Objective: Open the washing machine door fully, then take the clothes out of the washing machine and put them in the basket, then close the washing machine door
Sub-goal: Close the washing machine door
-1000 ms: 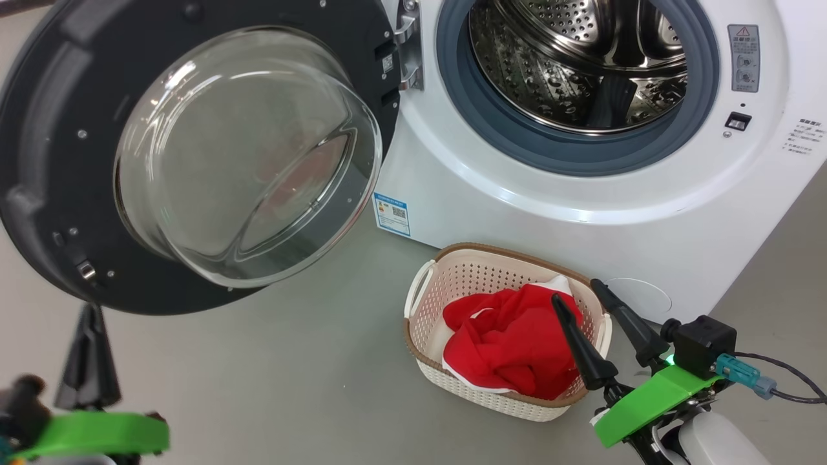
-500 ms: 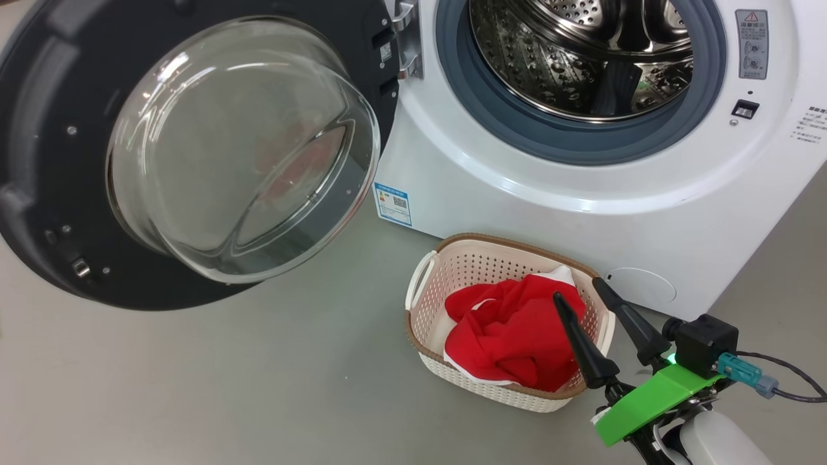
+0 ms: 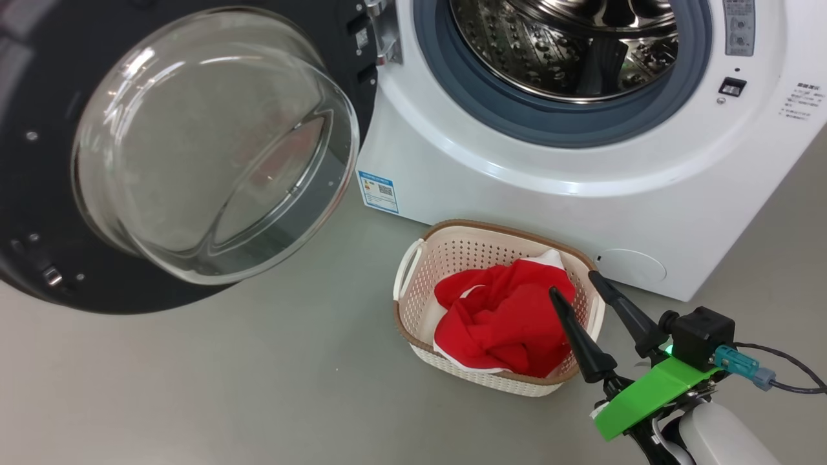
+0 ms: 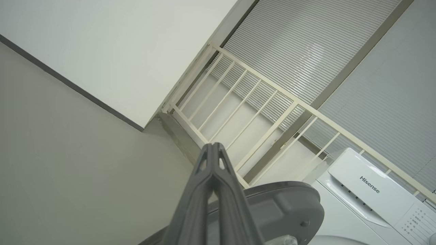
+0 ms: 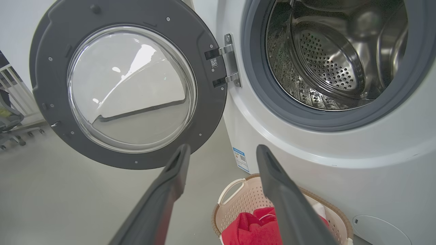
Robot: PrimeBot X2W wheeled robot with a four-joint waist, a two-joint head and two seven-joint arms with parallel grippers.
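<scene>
Red clothes (image 3: 497, 323) sit in basket (image 3: 413, 303) near spread right claw (image 3: 572, 283) (left claw (image 4: 213, 147) clenched).

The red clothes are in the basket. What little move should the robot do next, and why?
Probably push the washing machine door shut with the closed left end effector, which still has to come round from its inner side to its outer face: the red garment lies in the basket, the drum looks empty, and the door stands wide open.
</scene>
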